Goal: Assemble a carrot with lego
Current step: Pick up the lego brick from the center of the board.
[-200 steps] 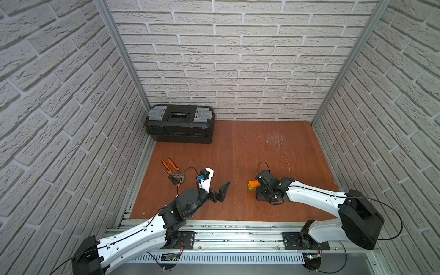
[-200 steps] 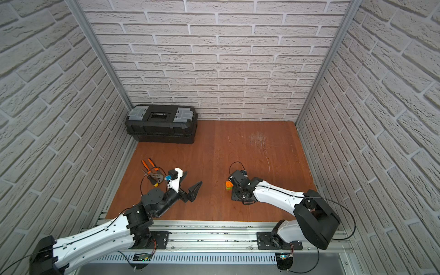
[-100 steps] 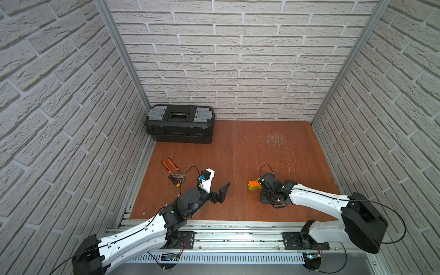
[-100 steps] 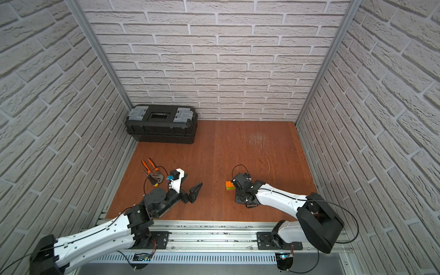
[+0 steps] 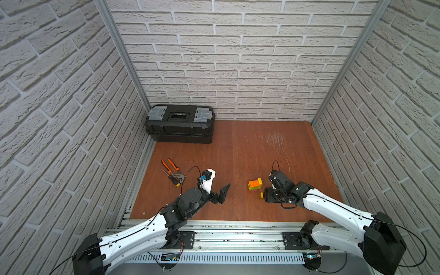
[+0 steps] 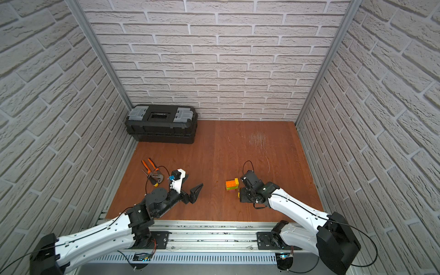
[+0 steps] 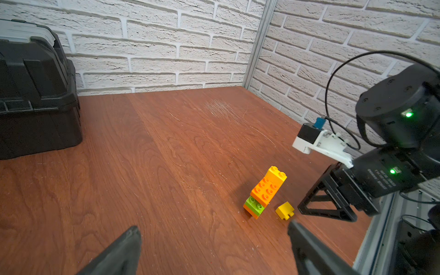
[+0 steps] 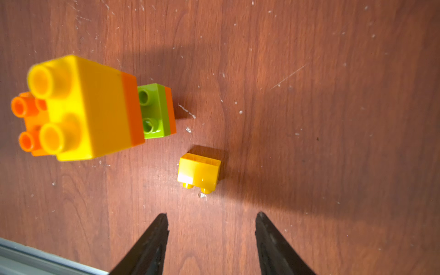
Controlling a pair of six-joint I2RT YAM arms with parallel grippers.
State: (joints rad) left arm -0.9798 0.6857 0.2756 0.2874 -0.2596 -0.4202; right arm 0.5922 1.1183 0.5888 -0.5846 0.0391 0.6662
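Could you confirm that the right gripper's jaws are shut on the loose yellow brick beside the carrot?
Not quite: the right gripper is open, and the yellow brick lies free beside the carrot, ahead of the jaws, as the right wrist view shows.

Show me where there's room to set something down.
Barest: the tabletop from the toolbox across to the right wall. A gap separates the left gripper from the carrot. Crowded: carrot, yellow brick and right gripper; pliers near the left gripper.
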